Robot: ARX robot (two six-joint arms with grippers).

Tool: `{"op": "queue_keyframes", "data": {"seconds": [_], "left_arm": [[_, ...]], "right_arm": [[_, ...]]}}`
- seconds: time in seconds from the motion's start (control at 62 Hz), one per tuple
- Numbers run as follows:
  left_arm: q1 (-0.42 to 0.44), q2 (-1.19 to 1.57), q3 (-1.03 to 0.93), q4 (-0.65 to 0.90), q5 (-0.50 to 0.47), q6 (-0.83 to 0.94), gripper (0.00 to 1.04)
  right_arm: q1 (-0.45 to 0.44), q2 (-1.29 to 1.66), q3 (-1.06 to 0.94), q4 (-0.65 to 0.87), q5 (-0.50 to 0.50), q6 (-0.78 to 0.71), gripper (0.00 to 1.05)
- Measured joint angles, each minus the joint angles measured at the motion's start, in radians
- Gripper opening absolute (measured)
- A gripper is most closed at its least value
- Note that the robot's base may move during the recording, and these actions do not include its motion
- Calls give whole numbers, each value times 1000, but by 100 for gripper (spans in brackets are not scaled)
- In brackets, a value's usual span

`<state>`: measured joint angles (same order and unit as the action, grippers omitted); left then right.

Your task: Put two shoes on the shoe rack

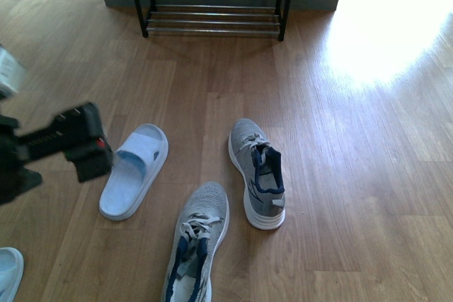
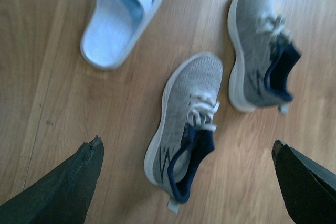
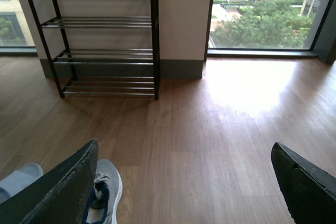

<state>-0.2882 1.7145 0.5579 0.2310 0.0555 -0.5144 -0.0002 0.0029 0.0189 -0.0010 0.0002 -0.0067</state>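
Observation:
Two grey sneakers lie on the wood floor, one (image 1: 256, 171) to the right and one (image 1: 198, 238) nearer, toes pointing toward the shoe rack (image 1: 212, 30) at the far wall. A pale blue slide (image 1: 134, 167) lies left of them. My left gripper (image 1: 88, 148) hovers open beside the slide. In the left wrist view its jaws (image 2: 186, 144) are spread wide above the nearer sneaker (image 2: 184, 114), with the other sneaker (image 2: 257, 51) and the slide (image 2: 123, 17) beyond. My right gripper (image 3: 184, 145) is open, facing the rack (image 3: 105, 22), with a sneaker (image 3: 105, 187) beside one finger.
A second pale blue slide (image 1: 8, 270) peeks in at the front left corner. The rack stands against a grey-skirted wall pillar (image 3: 181, 24), with a floor-length window (image 3: 262, 14) to its right. Sun glare (image 1: 382, 33) lies on the floor at the far right.

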Motion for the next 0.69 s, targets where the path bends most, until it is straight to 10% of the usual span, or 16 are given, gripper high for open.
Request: {"op": "queue_keyframes", "data": {"seconds": [0.693], "left_arm": [[-47, 762, 526, -225, 314, 285, 95]], "right_arm": [[0, 0, 0, 0, 0, 0, 96]]}}
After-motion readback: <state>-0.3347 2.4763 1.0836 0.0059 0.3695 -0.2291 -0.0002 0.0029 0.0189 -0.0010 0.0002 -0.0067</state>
